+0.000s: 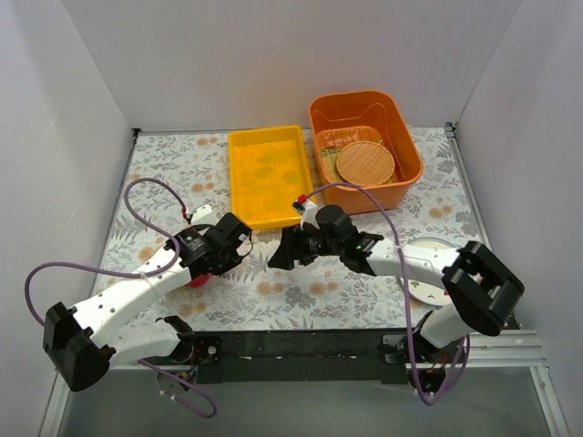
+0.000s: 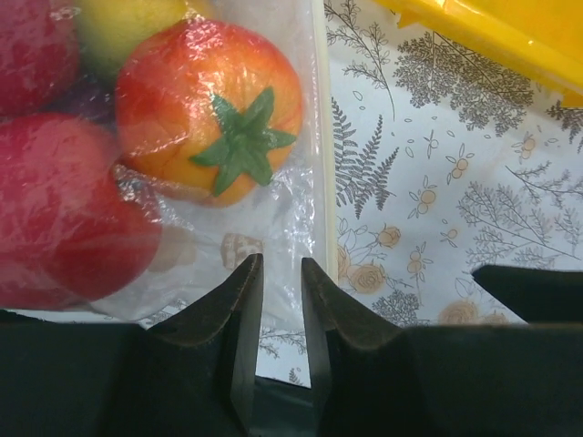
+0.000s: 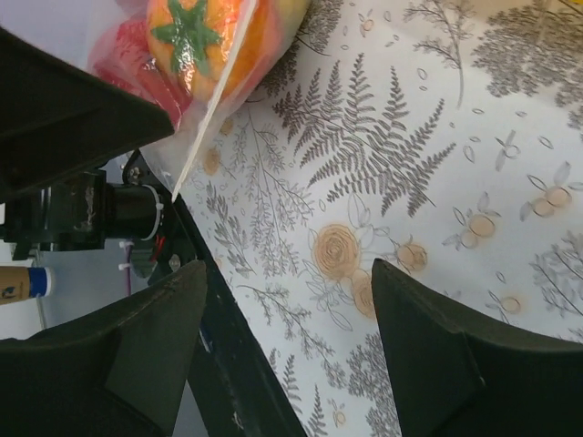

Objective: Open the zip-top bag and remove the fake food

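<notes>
The task is barely begun. The clear, crinkly plastic zip-top bag (image 2: 273,209) lies on the fern-and-flower patterned desk (image 2: 455,182) at the near left, under the left arm. Its pale zip strip (image 2: 319,137) runs as one straight unbroken line, so I judge the bag not yet opened. The glossy plastic fake food (image 2: 209,105) is all inside. An orange-red tomato-like piece with a green star calyx presses against the film, with red pieces beside it and a yellow one behind.

The black two-finger left pincer (image 2: 282,300) sits at the bag's corner, right by the zip strip. Its jaws are drawn almost together, leaving only a thin slit. The film reaches into that slit, but the desk pattern shows through lower down, so I cannot tell whether the plastic is actually gripped.

The black two-finger right pincer (image 3: 287,337) is spread wide and holds nothing. It hovers over bare desk just beside the bag's zip edge.

The shallow rectangular yellow plastic tray (image 1: 267,173) at the far middle of the desk has no fruit in it.

Everything remains to do: securing both sides of the mouth, parting the zip, and lifting out each piece.
</notes>
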Controlling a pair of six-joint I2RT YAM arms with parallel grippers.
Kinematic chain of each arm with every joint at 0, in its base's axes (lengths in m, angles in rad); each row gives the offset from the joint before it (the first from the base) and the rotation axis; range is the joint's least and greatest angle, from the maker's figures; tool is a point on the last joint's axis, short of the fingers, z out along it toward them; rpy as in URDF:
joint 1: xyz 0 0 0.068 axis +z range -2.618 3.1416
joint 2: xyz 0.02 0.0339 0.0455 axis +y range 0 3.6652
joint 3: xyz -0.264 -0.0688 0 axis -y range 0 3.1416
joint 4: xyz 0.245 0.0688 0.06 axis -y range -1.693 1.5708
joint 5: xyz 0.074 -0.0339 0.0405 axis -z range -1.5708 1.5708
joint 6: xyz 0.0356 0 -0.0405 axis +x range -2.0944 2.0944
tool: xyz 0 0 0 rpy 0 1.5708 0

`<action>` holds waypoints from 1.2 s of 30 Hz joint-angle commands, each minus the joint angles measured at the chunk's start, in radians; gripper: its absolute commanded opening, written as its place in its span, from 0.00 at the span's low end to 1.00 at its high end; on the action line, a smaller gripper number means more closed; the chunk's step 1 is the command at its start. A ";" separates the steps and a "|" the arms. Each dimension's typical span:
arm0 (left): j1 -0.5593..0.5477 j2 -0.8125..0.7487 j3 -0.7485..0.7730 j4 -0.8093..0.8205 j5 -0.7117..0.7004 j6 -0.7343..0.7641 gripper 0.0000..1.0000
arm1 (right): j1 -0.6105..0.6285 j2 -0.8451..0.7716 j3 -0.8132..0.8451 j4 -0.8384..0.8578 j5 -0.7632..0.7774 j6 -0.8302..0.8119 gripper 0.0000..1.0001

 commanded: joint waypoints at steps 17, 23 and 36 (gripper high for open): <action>0.214 0.003 0.324 -0.032 -0.146 0.210 0.43 | 0.123 0.346 0.337 0.138 0.007 0.127 0.57; 0.296 0.018 0.321 0.055 -0.106 0.295 0.47 | 0.141 0.380 0.367 0.127 -0.010 0.116 0.44; 0.398 0.044 0.328 0.172 0.011 0.400 0.49 | 0.140 0.207 0.557 -0.421 0.105 -0.204 0.01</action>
